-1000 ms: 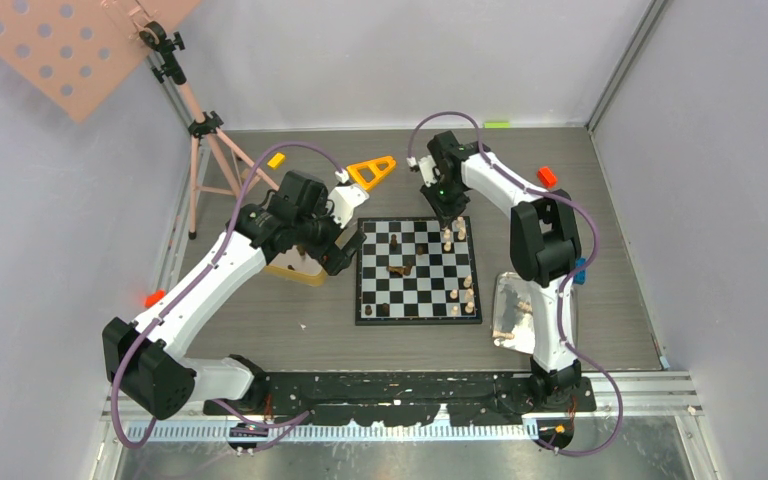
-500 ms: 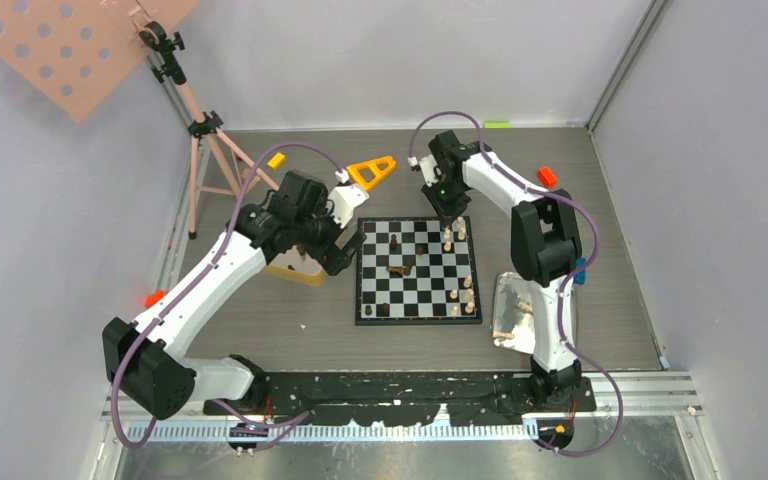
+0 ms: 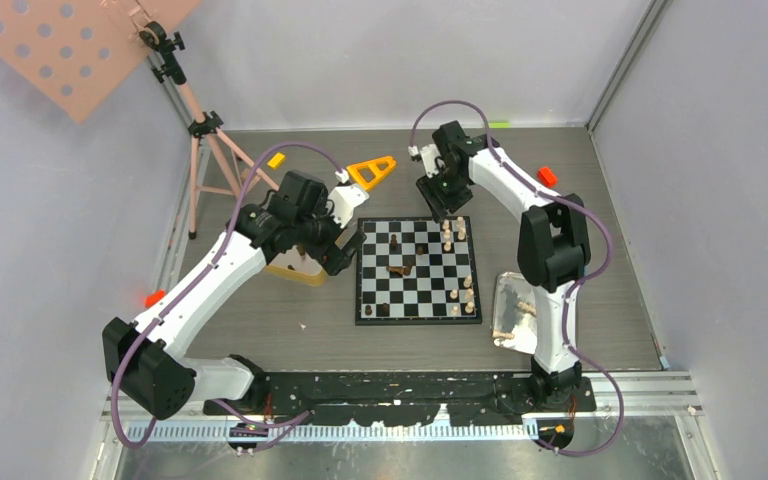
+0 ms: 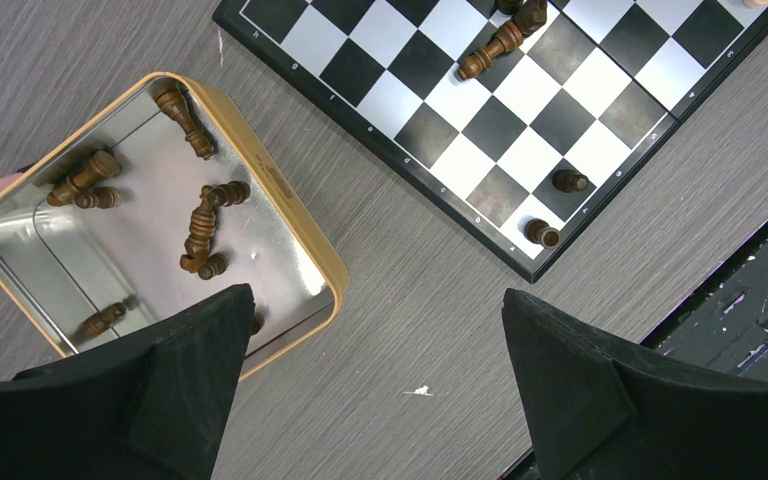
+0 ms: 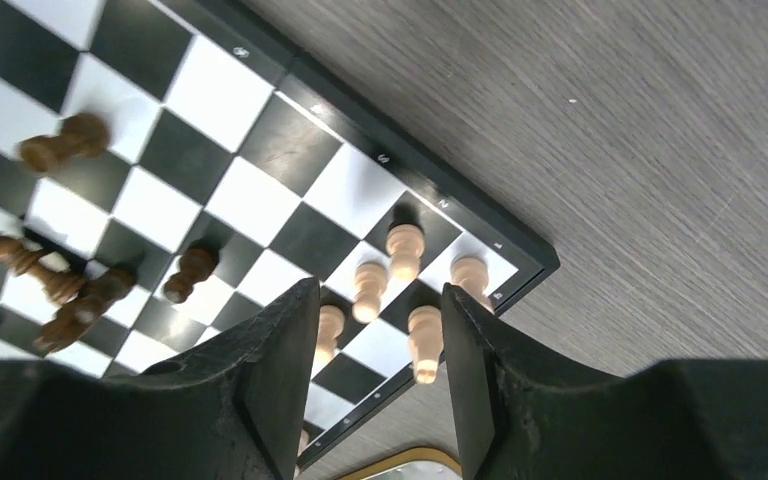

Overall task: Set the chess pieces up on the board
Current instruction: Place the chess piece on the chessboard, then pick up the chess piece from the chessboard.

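The board lies mid-table. Pale chess pieces stand at its far right corner, more along its right edge. Dark pieces lie toppled mid-board, and two stand at the near left corner. My right gripper hovers over the far right corner, open and empty. In the right wrist view the gripper frames the pale pieces below. My left gripper is open and empty. In the left wrist view the gripper is over bare table beside the gold tin, which holds several dark pieces.
A silver tray with pale pieces sits right of the board. An orange triangle lies beyond the board, and a tripod stands far left. Small orange blocks and a blue brick lie near the arms.
My right gripper has drawn back slightly from the pale pieces at the board's far right corner. The left arm has not moved.
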Tool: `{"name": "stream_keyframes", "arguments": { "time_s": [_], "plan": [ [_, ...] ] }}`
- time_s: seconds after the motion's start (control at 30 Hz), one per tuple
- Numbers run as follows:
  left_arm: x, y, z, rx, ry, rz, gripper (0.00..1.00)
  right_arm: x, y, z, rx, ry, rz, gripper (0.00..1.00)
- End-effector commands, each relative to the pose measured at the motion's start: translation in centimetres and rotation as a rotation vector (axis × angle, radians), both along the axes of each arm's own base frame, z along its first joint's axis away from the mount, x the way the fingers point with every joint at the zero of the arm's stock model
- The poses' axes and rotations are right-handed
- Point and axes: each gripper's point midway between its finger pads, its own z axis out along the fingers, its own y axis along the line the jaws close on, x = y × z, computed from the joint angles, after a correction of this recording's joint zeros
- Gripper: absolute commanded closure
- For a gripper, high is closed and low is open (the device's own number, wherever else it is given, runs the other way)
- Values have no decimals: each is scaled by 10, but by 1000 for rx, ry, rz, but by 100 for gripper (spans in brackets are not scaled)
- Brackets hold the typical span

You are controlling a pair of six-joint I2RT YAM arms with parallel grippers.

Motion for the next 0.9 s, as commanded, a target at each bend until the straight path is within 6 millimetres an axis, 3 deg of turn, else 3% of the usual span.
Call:
{"name": "stream_keyframes", "arguments": {
  "time_s": [0.0,0.37,0.87],
  "plan": [
    [1,-4,15,-31,-41,-13,2,-12,29,51,111,-93,72,46],
    [0,-4,16,-34,-44,-12,2,-54,60,11,119,43,162,47],
    [0,-3,15,-31,-45,-13,2,-66,64,-22,86,119,180,59]
  ]
}}
